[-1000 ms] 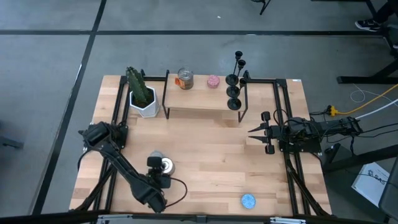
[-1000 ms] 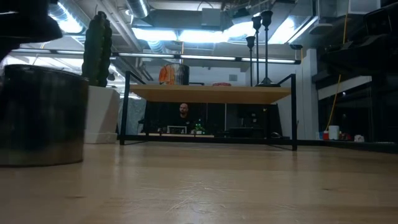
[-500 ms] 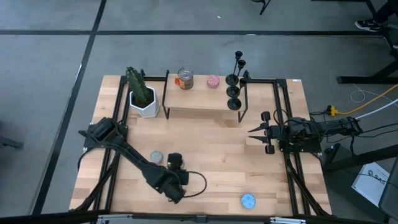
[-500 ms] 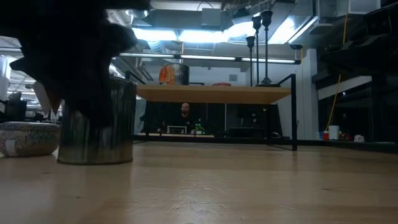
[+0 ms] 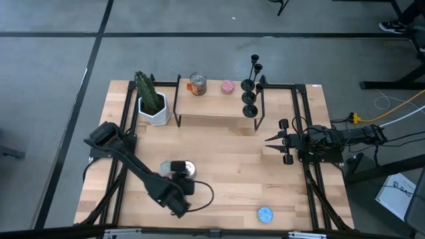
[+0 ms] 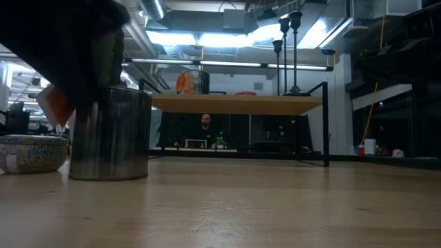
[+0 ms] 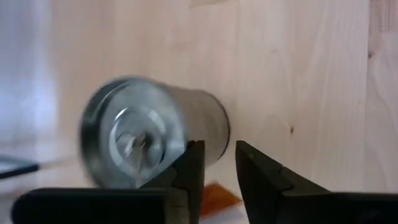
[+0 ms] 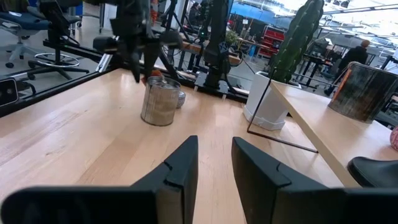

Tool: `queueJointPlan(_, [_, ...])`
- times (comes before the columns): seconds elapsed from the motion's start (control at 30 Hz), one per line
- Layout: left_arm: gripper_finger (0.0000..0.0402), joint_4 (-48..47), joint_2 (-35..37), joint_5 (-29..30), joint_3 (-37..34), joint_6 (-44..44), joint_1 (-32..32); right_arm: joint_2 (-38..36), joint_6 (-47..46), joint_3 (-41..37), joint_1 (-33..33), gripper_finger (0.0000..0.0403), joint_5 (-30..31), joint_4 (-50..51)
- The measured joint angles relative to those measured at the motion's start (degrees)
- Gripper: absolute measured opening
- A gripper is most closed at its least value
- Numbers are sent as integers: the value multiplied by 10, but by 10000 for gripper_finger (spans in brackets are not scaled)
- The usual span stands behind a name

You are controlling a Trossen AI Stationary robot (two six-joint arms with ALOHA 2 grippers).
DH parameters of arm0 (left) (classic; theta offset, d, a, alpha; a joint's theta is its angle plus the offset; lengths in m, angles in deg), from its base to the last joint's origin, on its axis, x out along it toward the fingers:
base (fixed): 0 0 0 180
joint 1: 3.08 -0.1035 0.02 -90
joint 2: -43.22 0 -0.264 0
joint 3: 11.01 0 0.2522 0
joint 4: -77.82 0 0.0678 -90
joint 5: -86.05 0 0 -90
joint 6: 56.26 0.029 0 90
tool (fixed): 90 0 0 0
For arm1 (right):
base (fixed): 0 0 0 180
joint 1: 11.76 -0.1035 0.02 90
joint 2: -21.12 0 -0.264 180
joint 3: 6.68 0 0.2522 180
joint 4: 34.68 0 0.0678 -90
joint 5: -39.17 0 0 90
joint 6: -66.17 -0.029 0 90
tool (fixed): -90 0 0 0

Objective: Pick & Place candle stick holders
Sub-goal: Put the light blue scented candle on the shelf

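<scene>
The black candle stick holders [image 5: 251, 89] stand by their round bases on the right end of the wooden shelf [image 5: 212, 109]; their stems also show in the low view [image 6: 289, 48]. My left gripper [image 5: 179, 174] hangs at the near left, narrowly open, right beside a silver tin [image 5: 188, 168] that stands on the table [image 6: 110, 134]. In the left wrist view the fingers [image 7: 219, 163] sit at the tin's side [image 7: 149, 146]. My right gripper [image 5: 269, 141] waits at the right, narrowly open and empty [image 8: 214, 165], a short way from the holders. My left gripper comes down slanting from above at the tin's upper side [image 7: 208, 134]. One fingertip [image 7: 194, 152] overlaps the tin in the blurred left wrist view. I cannot tell whether it touches the tin. The tin stands upright on the table.
A small patterned bowl [image 6: 27, 153] lies left of the tin. A cactus in a white pot [image 5: 151, 106] stands at the far left. An orange can [image 5: 197, 83] and a pink thing [image 5: 228, 87] are on the shelf. A blue disc [image 5: 265, 214] lies near the front edge.
My left gripper has swung toward the table's right edge, then drawn back a little toward the left. The silver tin now stands farther right and farther from the near edge than a second ago, and the patterned bowl shows beside it. My right arm has kept still.
</scene>
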Motion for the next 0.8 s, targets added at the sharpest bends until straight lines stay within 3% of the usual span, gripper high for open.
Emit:
queueJointPlan(0.27, [139, -75, 34, 69, 0, -119, 43, 0, 0, 0, 0, 101, 0, 0])
queueJointPlan(0.5, [191, -140, 35, 69, 0, -192, 54, 0, 0, 0, 0, 101, 0, 0])
queueJointPlan(0.7, [224, -145, 35, 72, -15, -193, 45, 0, 0, 0, 0, 101, 0, 0])
queueJointPlan(0.8, [226, -146, 35, 45, -36, -193, 38, 0, 0, 0, 0, 101, 0, 0])
